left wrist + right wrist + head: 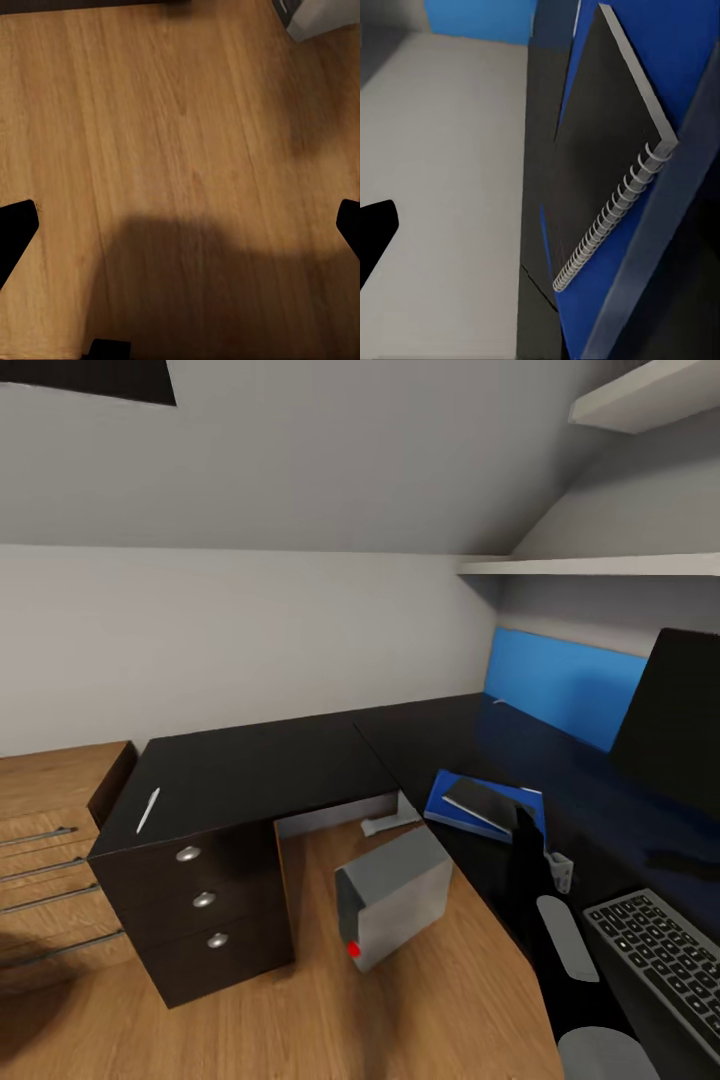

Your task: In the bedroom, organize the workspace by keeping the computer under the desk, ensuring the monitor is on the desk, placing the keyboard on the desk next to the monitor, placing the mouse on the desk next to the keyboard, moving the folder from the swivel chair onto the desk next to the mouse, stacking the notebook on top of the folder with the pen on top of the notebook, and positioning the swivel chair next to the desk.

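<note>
- The dark spiral-bound notebook (478,801) is lying atop the flat bright blue folder (447,816) on the black worktop (260,765).
- The thin pale pen (148,810) is resting well apart, at nine o'clock.
- The right end effector (555,870) is hovering near the notebook, its opening impossible to tell; the left end effector (180,225) is gaping wide over the floor.
- Fetching the pen probably comes next.

Notebook (480,801) on folder (452,812) on desk (260,765) — pen (148,810) far left.

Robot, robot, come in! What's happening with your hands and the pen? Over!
Left gripper open over the wooden floor, holding nothing. Right gripper: can't tell. Notebook lies on the folder; pen lies apart on the desk above the drawers. Nothing blocking the pen.
</note>
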Robot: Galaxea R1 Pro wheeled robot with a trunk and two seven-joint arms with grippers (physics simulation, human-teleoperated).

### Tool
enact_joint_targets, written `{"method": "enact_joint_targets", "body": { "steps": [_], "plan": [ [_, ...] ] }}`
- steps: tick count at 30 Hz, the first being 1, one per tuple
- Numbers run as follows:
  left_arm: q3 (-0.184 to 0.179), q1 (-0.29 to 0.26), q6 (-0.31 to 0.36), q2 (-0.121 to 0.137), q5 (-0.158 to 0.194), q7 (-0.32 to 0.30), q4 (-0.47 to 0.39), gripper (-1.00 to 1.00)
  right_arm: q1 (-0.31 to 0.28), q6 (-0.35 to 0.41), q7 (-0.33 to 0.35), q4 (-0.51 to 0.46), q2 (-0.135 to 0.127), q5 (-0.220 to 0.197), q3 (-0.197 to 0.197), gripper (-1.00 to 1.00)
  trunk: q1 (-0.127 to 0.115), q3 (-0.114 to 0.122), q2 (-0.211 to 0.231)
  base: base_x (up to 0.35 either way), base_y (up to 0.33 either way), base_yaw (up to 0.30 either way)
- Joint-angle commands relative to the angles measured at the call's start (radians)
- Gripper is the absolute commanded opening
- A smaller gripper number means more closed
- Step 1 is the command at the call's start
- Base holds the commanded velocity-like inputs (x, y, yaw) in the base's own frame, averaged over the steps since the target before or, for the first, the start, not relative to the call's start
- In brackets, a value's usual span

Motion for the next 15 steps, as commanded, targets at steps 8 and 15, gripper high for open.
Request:
{"method": "enact_joint_targets", "body": {
  "steps": [8,15],
  "plan": [
    [-0.003,0.000,0.005,0.001,0.010,0.002,-0.002,1.00,0.000,-0.003,0.004,-0.001,0.004,-0.009,0.001,1.00,-0.016,0.012,0.028,-0.069,0.000,0.000],
    [-0.004,0.000,0.006,0.001,0.010,0.003,-0.002,1.00,0.000,-0.007,0.006,-0.013,0.018,-0.006,0.006,1.00,-0.043,0.034,0.077,-0.006,0.000,0.000]
  ]
}}
